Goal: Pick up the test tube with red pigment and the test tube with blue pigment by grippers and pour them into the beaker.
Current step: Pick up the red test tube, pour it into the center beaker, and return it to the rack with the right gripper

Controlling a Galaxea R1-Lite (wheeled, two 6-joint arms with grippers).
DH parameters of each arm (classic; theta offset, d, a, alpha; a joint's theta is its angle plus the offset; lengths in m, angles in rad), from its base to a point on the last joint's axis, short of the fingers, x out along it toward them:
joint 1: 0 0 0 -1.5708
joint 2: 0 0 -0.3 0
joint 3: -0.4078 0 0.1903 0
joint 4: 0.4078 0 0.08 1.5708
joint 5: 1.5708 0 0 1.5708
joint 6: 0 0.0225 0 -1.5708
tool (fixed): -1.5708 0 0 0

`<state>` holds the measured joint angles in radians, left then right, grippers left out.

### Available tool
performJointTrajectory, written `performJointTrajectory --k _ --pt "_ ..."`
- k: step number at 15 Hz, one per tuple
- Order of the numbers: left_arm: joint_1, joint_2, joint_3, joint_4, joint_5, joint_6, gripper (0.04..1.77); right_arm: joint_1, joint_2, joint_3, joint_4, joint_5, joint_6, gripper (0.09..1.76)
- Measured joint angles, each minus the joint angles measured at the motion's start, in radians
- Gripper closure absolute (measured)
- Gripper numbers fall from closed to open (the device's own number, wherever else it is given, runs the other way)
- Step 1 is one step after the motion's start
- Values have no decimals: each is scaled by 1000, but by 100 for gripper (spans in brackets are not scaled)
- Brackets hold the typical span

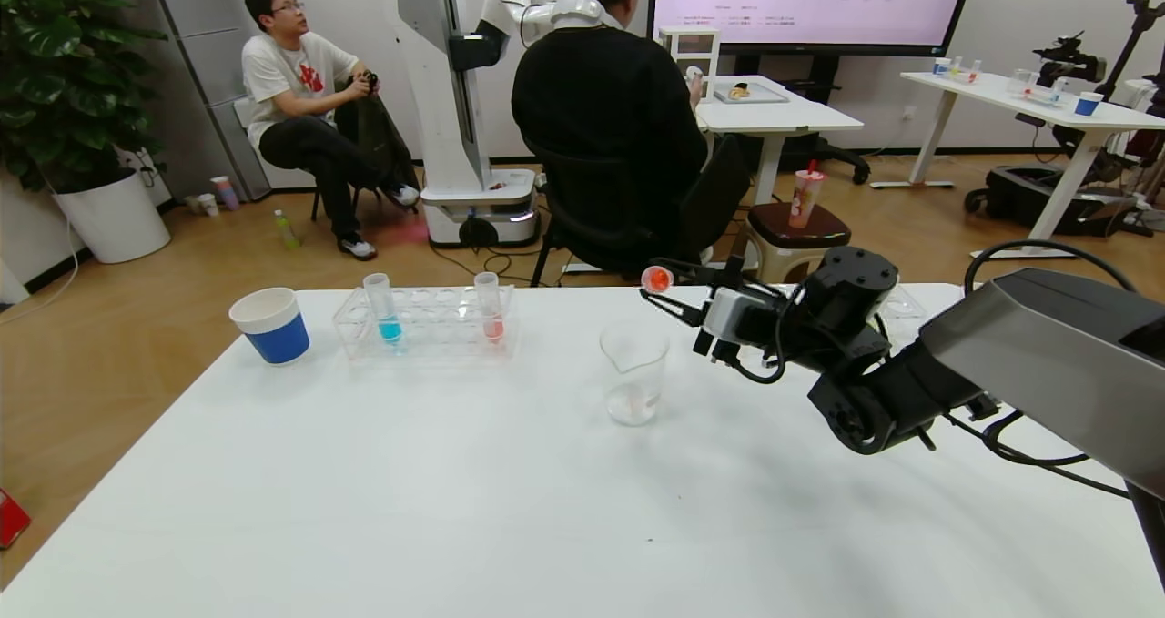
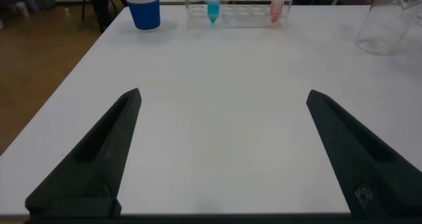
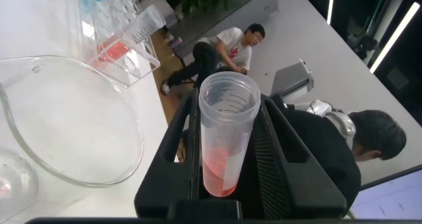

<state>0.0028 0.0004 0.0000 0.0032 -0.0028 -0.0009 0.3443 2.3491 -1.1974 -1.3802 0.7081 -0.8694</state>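
White desk (image 1: 410, 509) surface fills the foreground, and the left gripper (image 2: 221, 155) hangs low over its near part with its jaws spread wide and nothing between them; it shows only in its own wrist view. Farther in, the right gripper (image 1: 657, 292) reaches from the right, jaws clenched on the test tube with red pigment (image 1: 656, 278), held tilted just above and beside the rim of the beaker (image 1: 633, 372). A little orange-red liquid sits in the tube's rounded end. The glass beaker stands upright mid-desk, possibly with a faint pinkish trace at its bottom. Beyond it to the left, a clear rack (image 1: 426, 325) holds the test tube with blue pigment (image 1: 383, 309) upright, and a tube of paler pink liquid (image 1: 490, 307). A blue-and-white paper cup (image 1: 270, 325) stands left of the rack.
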Motion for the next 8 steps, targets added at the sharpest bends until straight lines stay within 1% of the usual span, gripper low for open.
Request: performJointTrajectory --k 2,4,8 --pt "0 0 0 0 0 -1 6 0 21 -33 -7 20 -57 133" --pt "0 0 0 0 0 0 6 -5 47 -85 -9 62 -111 133" --pt "0 0 0 0 0 0 6 -7 69 -116 -7 100 -201 133"
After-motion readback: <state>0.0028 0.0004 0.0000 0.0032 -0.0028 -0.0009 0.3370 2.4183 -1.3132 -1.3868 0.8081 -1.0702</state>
